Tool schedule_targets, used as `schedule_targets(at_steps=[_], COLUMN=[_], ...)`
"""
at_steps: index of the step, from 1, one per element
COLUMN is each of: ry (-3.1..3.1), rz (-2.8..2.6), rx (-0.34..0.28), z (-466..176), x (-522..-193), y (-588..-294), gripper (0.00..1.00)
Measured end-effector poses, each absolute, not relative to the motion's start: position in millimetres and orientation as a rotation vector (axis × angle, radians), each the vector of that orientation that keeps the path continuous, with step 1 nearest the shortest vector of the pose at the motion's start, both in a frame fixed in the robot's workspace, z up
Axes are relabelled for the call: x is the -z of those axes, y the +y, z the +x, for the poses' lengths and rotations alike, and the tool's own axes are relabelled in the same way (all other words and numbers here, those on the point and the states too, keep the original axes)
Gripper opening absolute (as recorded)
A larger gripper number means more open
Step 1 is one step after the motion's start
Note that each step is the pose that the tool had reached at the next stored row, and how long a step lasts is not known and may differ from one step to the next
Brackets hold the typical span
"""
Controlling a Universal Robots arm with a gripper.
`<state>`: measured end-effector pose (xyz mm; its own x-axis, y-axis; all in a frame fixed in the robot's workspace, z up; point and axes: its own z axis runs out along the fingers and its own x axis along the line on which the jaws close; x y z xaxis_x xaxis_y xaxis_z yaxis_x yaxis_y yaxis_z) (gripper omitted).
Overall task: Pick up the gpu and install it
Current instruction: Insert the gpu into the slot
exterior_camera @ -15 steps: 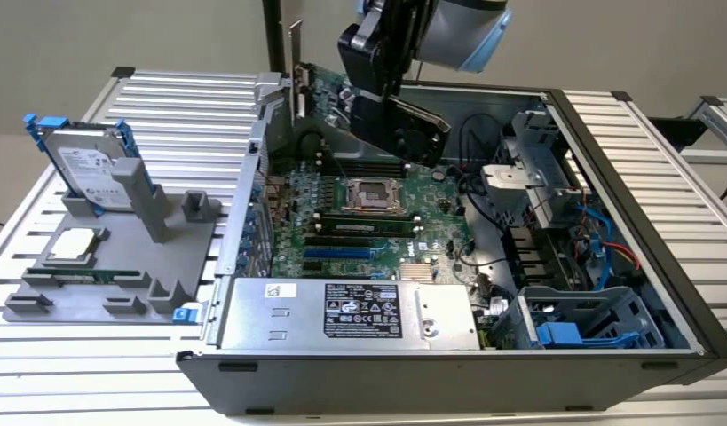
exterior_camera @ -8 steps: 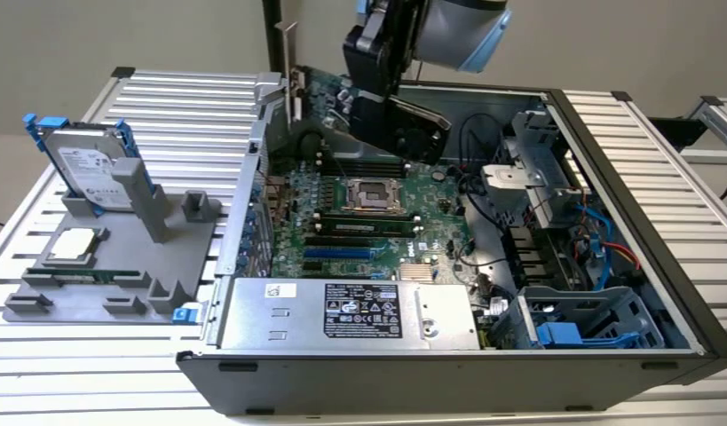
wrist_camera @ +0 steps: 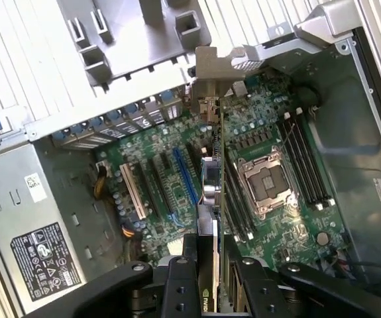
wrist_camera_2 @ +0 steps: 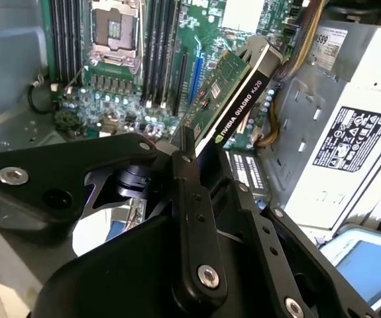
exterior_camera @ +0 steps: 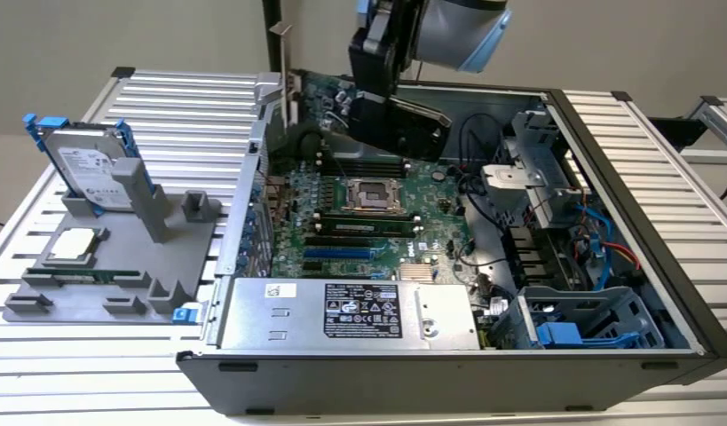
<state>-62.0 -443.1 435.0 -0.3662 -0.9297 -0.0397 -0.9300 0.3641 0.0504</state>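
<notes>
Aloft, upright green gpu [wrist_camera_2: 222,83], black fingers [wrist_camera_2: 189,199] clamped

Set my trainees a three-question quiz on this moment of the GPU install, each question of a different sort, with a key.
1. True or false: the gpu is already seated in the motherboard.
2. The gripper is shut on: A a screwdriver; B the gpu; C nothing.
3. Fill in: the hard drive stands at the exterior view's ____ of the computer case.
Key: 1 false; 2 B; 3 left.
</notes>
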Motion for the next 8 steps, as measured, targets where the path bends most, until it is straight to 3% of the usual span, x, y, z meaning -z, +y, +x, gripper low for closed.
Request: schedule_targets(at_steps=[8], ry=[2.515], rz=[-1.877], rx=[-0.101], z=[-62.0], x=[-435.0], y=[-443.1], gripper=[0.00])
